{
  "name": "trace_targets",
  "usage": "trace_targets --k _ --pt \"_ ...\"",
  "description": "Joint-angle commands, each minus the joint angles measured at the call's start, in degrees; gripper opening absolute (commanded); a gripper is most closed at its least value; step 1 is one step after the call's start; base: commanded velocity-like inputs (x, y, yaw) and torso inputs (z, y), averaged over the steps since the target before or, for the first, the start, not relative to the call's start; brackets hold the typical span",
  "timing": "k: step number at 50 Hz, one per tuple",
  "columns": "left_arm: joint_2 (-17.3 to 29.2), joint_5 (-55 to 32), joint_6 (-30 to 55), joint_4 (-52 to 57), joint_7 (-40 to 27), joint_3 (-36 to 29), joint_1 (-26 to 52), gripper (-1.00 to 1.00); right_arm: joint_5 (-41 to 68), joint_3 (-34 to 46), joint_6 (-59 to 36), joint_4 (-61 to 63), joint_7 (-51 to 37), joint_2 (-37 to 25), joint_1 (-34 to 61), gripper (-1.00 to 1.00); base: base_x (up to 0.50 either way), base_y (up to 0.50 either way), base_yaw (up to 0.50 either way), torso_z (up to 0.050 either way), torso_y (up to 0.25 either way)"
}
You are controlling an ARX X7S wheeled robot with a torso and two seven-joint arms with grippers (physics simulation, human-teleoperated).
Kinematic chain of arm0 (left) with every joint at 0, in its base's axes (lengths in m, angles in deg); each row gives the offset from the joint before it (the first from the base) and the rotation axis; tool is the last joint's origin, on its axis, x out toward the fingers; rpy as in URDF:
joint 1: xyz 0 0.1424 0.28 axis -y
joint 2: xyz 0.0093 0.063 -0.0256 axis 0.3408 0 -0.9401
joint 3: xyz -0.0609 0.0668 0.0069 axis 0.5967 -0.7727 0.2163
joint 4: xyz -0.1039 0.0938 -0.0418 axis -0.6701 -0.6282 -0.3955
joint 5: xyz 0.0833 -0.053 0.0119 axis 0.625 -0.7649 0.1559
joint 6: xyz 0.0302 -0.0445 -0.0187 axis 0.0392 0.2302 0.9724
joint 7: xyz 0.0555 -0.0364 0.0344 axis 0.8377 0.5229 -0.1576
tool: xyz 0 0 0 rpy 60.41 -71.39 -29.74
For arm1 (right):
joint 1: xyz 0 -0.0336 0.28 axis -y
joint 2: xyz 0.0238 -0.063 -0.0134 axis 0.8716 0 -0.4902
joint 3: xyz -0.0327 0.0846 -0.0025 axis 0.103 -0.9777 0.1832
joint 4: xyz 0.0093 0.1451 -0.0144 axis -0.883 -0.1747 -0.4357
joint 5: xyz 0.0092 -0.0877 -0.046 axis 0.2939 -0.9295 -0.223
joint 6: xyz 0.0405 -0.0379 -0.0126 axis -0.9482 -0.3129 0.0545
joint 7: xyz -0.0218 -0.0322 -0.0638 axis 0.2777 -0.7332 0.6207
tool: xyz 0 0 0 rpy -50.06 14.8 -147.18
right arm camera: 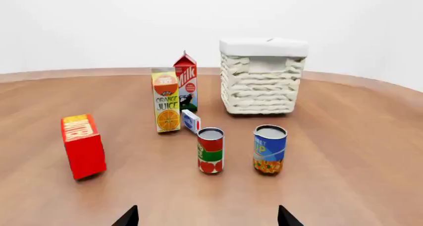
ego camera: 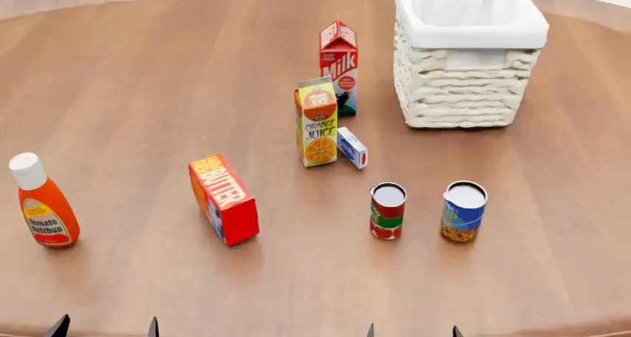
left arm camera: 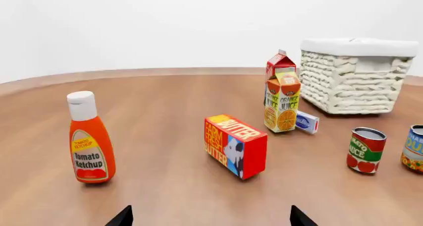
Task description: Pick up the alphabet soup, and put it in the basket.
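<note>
The alphabet soup (ego camera: 463, 212) is a blue-labelled can standing upright on the wooden table, right of a red and green can (ego camera: 388, 211). It also shows in the right wrist view (right arm camera: 270, 149) and at the edge of the left wrist view (left arm camera: 414, 149). The basket (ego camera: 463, 86), cream wicker with a white lining, stands behind the cans at the far right (right arm camera: 262, 84) (left arm camera: 353, 80). My left gripper (ego camera: 103, 328) (left arm camera: 211, 218) and right gripper (ego camera: 411, 331) (right arm camera: 208, 218) hang open at the near table edge, holding nothing. The right one is nearer the soup.
A ketchup bottle (ego camera: 41, 202) stands at the near left. A red butter box (ego camera: 224, 199) lies in the middle. An orange juice carton (ego camera: 317, 122), a milk carton (ego camera: 338, 68) and a small white and blue box (ego camera: 352, 147) stand left of the basket.
</note>
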Motion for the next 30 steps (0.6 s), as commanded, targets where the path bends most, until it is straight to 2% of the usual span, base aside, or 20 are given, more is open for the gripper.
trace_targets --k 1,8,22,30 --pt "0.67 -0.22 -0.64 -0.10 -2.74 -0.64 0.01 1.00 -0.16 1.35 0.95 -0.26 -1.75 -0.92 -0.06 1.00 0.00 0.00 0.00 0.000 0.000" --pt "2.18 -1.75 -1.69 0.50 -4.17 -2.28 -0.49 1.00 1.65 2.65 2.18 0.58 -2.52 -2.41 -0.80 1.00 0.00 0.00 0.00 0.000 0.000" --pt "4.15 -1.80 -10.68 5.88 -7.03 -2.82 -4.77 1.00 0.77 3.84 8.10 8.88 -5.08 -4.68 -6.84 1.00 0.00 0.00 0.00 0.000 0.000" --pt "4.90 -1.55 -12.08 7.54 -8.40 -3.10 -5.85 1.00 2.27 3.61 10.01 10.21 -5.68 -5.46 -7.92 1.00 0.00 0.00 0.00 0.000 0.000"
